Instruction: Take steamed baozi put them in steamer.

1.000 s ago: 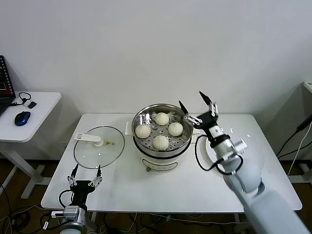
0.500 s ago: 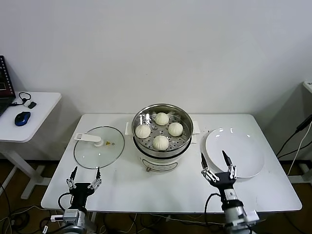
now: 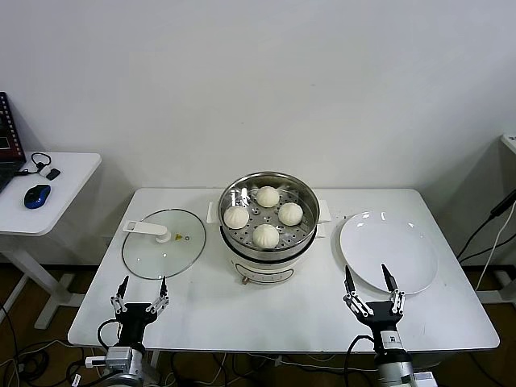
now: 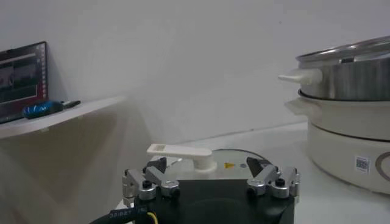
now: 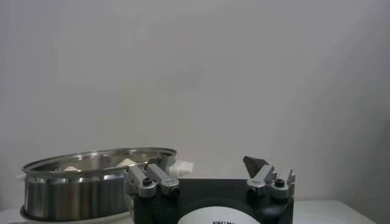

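A: Starting with the largest thing, the worktop [image 3: 282, 310], what is seen to have changed?

B: The right arm has been pulled back from the steamer [image 3: 269, 211] to the near edge, just in front of the white plate [image 3: 389, 251]. A second ago its end effector was held up at the pot's right rim.

A: And the steamer itself?

B: It is found at the middle of the worktop on its white cooker base, uncovered. The glass lid [image 3: 164, 252] is laid flat to its left.

A: Where are the steamed baozi [image 3: 265, 235]?

B: All four are seated on the perforated tray inside the steamer. None is left on the plate, so the loading is judged complete.

A: The end effectors?

B: The right end effector [image 3: 373, 290] is spread wide with nothing between its fingers. The left end effector [image 3: 140, 296] is parked at the near left edge, also spread and empty.
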Controlling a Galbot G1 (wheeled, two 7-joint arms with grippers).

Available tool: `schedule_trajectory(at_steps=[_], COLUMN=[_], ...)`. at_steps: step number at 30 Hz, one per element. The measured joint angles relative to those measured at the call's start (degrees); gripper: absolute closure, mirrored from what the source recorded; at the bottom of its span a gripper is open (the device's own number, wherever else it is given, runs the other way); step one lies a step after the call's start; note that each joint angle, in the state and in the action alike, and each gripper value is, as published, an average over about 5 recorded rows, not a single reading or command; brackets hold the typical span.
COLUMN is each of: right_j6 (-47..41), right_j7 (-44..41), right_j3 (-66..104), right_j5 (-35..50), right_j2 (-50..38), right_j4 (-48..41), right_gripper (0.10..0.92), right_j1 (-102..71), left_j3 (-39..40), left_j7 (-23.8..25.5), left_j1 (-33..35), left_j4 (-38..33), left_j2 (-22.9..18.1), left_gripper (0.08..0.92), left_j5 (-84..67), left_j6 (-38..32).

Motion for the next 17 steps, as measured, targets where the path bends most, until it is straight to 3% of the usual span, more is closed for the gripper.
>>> schedule_trajectory(at_steps=[17], right_j6=[0.96], right_j7=[-0.31], right_j3=[-0.51], right_j5=[-1.18], right_j2=[1.69], right_j4=[0.06], right_gripper=[0.203], right_j1=[-1.13], left_j3=[0.01], left_j7=[0.00], left_j1=[-0.27], left_j4=[0.19], left_j2=[0.02], left_gripper=[0.177], left_j5=[0.04], left_j6=[0.00])
